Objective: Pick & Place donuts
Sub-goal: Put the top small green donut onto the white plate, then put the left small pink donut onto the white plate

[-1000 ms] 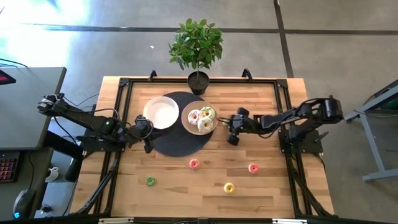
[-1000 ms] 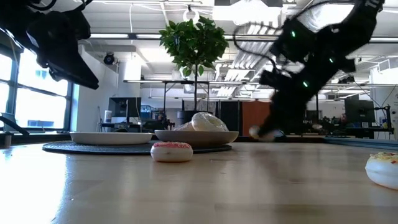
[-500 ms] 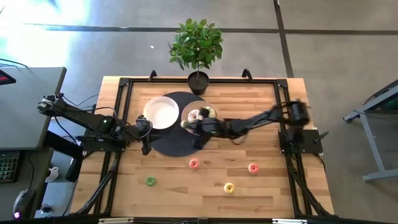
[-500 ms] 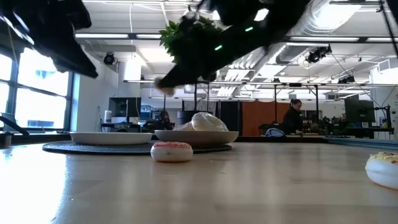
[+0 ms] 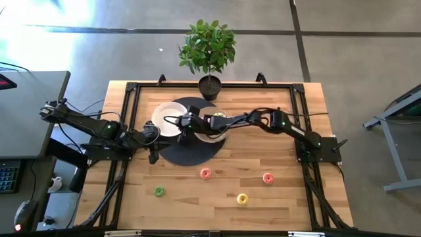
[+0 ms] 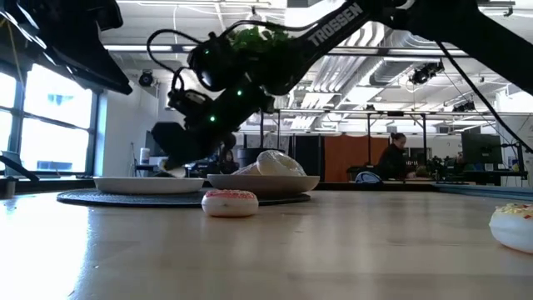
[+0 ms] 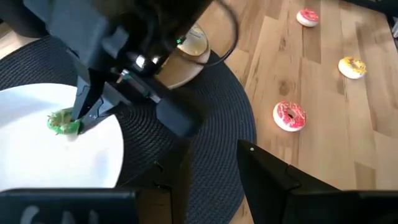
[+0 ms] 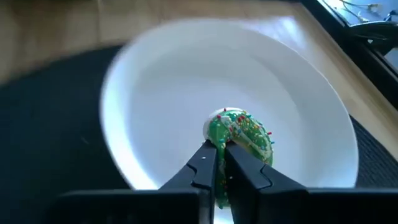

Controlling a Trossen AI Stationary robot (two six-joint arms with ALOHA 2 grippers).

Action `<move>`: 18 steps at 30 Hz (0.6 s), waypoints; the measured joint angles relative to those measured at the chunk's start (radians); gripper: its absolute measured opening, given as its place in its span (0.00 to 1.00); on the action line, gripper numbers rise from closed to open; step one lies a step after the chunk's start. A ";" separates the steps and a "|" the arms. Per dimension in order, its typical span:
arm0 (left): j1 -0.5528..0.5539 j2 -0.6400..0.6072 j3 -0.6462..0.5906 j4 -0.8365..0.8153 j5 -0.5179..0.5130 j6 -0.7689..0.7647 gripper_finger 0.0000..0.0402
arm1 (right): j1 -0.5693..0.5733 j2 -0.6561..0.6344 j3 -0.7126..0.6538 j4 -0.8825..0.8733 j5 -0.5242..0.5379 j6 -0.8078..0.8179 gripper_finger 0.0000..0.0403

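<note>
Saw the right gripper (image 5: 183, 125) stretched leftward across the round black mat (image 5: 191, 150), over the right part of the empty white plate (image 5: 164, 118). Found its fingers (image 8: 244, 168) drawn almost together, pinching a small green sprinkled donut (image 8: 239, 134) by its ring. Caught the same green sprinkled donut from the left wrist camera, low over the white plate's inner surface; could not tell whether touching or just above.

Noted the left gripper (image 5: 156, 153) waiting at the mat's near-left edge, fingers (image 7: 267, 174) spread apart and holding nothing.

Made out a second plate (image 6: 262, 181) just right of the white plate, on the same mat, partly hidden under the right arm from above. Spotted a white-iced donut (image 6: 279, 162) heaped on it, and a pale green one (image 5: 219, 117) at its far side.

Counted four small donuts loose on the bare wood nearer than the mat, well apart: a pink one (image 5: 205, 173) just off the mat's near edge, a second pink one (image 5: 268, 178) further right, a yellow one (image 5: 242, 198) between those two and nearer, and a green one (image 5: 159, 191) off to the left.

Marked a potted plant (image 5: 208, 46) at the table's far edge.
</note>
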 joint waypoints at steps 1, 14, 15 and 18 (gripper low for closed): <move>0.000 0.000 0.000 0.000 0.003 -0.005 0.31 | -0.002 0.004 0.003 -0.013 0.001 -0.026 0.06; 0.000 0.004 0.000 0.000 0.008 -0.046 0.31 | 0.004 -0.012 0.004 -0.085 0.004 -0.159 0.30; 0.000 0.004 0.000 0.000 0.008 -0.046 0.31 | 0.008 -0.022 0.004 -0.107 0.022 -0.174 0.31; 0.000 0.004 0.000 0.000 0.008 -0.047 0.31 | 0.029 -0.068 0.004 -0.159 0.085 -0.218 0.33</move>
